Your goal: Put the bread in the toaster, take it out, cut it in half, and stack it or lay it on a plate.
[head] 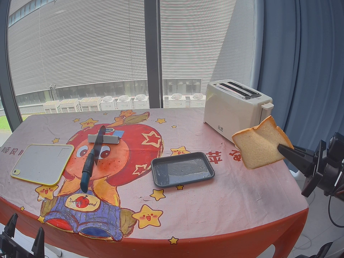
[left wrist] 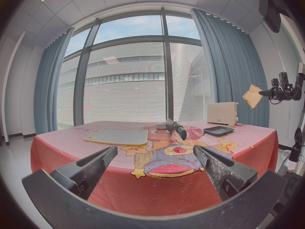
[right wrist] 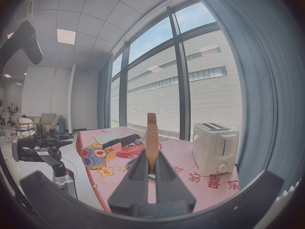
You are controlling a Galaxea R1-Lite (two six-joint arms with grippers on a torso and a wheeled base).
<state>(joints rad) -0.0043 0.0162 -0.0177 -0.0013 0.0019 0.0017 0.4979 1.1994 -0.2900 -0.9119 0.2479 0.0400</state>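
The right claw (head: pixel 283 148) pinches one bread slice (head: pixel 258 143) aloft beside the one toaster (head: pixel 233 110), whose dial (right wrist: pixel 221 167) faces the right wrist view, its two slots (head: pixel 238 89) the head view. The left claw (left wrist: pixel 154 151) gapes wide. One knife (head: pixel 91 158), one board (head: pixel 42 163), one tray (head: pixel 182 169) lie on the surface (head: pixel 229 205).

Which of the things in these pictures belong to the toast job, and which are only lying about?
For the job:
bread, held in the shut right claw
toaster
knife
cutting board
dark tray, likely the plate

Only lying about:
grey block under the knife blade
cartoon tablecloth
blue curtain
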